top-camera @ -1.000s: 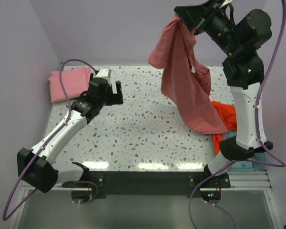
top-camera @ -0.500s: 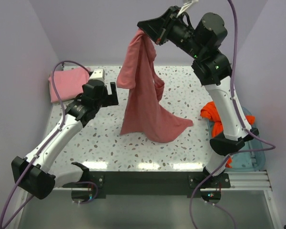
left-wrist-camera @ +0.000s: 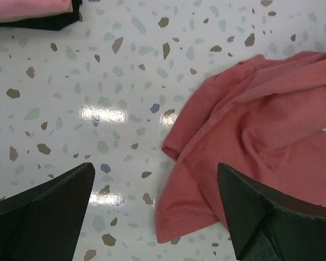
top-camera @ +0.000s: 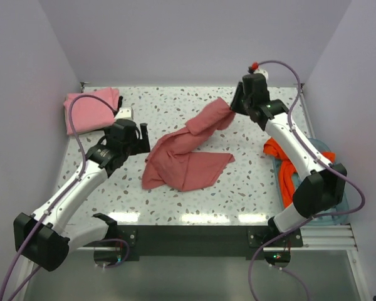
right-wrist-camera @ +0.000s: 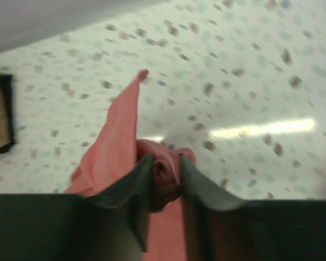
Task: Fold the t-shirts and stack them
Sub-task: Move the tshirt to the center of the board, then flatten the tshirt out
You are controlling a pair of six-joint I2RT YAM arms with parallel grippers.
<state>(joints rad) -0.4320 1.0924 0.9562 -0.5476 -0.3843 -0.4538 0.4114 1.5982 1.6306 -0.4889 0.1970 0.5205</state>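
- While being let go by the opening fingers of the right gripper [top-camera: 235, 108] [right-wrist-camera: 163, 168], still off the speckled white terrazzo table [top-camera: 175, 103]: upper-right tip of the dusty rose-red cloth t-shirt [top-camera: 188, 150] [left-wrist-camera: 261, 136] [right-wrist-camera: 117, 136].
- Rest of that shirt crumpled mid-frame in the top view, long axis diagonal, lower left to upper right; broad rumpled end at lower left, narrow bunched end at upper right.
- Left gripper [top-camera: 138, 135] [left-wrist-camera: 156, 168] spread wide, gripping nothing, just beside the shirt's left edge; hem corner near the right-hand finger in the left wrist view.
- Bare tabletop along the lower edge, upper centre and left of the shirt.
- Folded lighter pink t-shirt [top-camera: 88, 111] [left-wrist-camera: 27, 8] in the upper-left corner, well apart.
- Bright orange t-shirt [top-camera: 287, 160] bunched at the right edge, by the pale blue see-through plastic tray [top-camera: 329, 216].
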